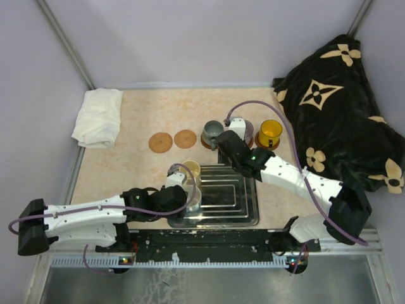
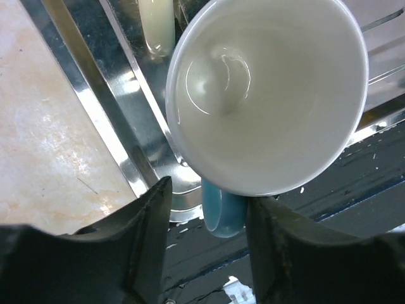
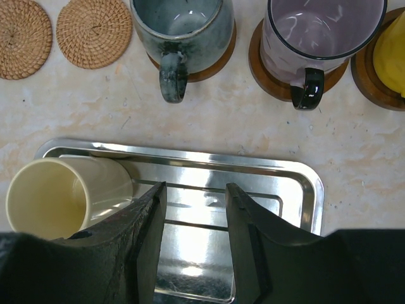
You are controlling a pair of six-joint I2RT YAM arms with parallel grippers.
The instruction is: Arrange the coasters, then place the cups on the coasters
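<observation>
Left gripper (image 2: 209, 190) straddled the blue handle (image 2: 223, 215) of the white cup (image 2: 266, 95) at the near left of the tray (image 3: 278, 183); whether it pinched the handle we could not tell. Right gripper (image 3: 193, 190) hung parted and empty over the tray's far edge, beside the cream cup (image 3: 63, 196).

We judged the job past halfway. Five coasters (image 3: 95, 31) lay in a row, and the grey cup (image 3: 180, 25), purple cup (image 3: 323, 31) and yellow cup (image 3: 392, 50) sat on the three right ones. The two left coasters were bare, and two cups sat in the tray.

From above, the right arm hid part of the purple cup. The right wrist view cut off the yellow cup. The white cup's base was out of sight, so we could not say whether it was lifted or resting.
</observation>
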